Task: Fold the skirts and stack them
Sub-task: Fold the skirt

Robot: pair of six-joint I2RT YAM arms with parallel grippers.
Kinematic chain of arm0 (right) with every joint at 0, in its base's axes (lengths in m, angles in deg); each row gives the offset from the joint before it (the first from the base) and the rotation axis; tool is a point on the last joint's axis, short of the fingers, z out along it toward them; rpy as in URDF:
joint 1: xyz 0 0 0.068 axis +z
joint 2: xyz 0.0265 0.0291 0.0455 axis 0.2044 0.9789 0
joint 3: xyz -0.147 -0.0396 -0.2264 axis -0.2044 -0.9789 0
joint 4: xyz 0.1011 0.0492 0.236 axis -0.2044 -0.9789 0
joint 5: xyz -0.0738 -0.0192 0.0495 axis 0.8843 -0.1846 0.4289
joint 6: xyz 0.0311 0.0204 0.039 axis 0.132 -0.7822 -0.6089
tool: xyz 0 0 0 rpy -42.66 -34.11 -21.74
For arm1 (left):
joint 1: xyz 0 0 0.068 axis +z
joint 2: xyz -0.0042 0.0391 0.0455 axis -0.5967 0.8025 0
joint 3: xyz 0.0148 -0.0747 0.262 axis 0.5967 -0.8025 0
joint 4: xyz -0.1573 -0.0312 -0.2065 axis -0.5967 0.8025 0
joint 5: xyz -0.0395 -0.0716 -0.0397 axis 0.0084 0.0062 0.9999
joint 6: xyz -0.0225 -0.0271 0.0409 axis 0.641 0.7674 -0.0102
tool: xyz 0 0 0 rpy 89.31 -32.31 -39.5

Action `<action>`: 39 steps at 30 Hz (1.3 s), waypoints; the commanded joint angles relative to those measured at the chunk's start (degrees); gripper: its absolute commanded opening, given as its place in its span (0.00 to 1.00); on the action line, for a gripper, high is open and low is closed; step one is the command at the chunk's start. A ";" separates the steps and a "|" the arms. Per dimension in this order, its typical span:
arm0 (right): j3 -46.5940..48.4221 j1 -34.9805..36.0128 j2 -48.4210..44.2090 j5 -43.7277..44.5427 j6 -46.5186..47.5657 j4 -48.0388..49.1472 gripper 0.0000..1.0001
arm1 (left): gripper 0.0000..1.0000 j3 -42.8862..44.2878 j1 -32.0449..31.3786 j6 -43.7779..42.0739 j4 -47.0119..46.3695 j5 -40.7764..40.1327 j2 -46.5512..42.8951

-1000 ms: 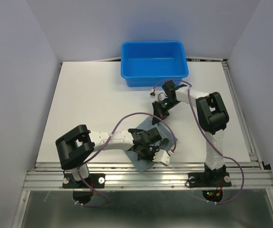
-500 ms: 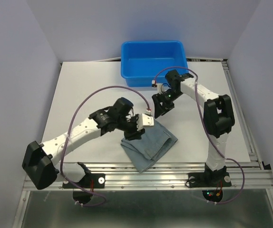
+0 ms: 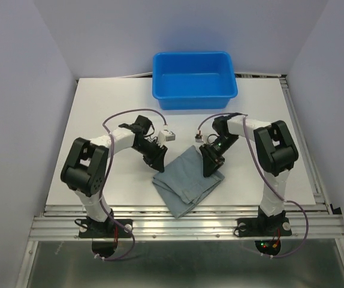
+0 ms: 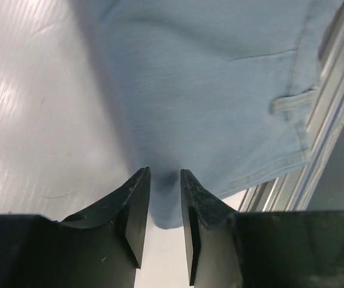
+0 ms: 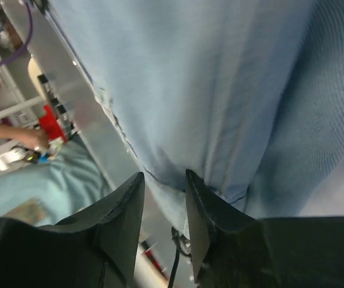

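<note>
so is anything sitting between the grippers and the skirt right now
Nothing visible does. The left gripper is at the left corner of the skirt, the right gripper at its right edge, neither closed on cloth. The blue tub stands well apart.

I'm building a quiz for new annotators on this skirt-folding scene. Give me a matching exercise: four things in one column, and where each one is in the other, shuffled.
Things:
1. blue tub
2. skirt
3. left gripper
4. right gripper

Places:
A. open above the cloth at its right side
B. at the far edge of the table
C. open beside the cloth at its left side
D. lying near the table's front edge, between the two grippers

Pairs: 1-B, 2-D, 3-C, 4-A
</note>
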 commanded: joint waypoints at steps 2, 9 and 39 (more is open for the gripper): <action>-4.65 -0.12 4.72 9.20 0.77 2.77 0.39 | 0.37 3.79 1.63 0.91 2.83 2.27 6.23; 5.25 -7.58 12.01 25.02 -2.85 10.96 0.38 | 0.30 4.67 1.19 2.06 2.57 0.60 8.97; 0.89 -6.80 -14.07 37.45 -10.58 12.90 0.52 | 0.38 10.56 -15.08 14.72 -16.51 -5.72 -1.41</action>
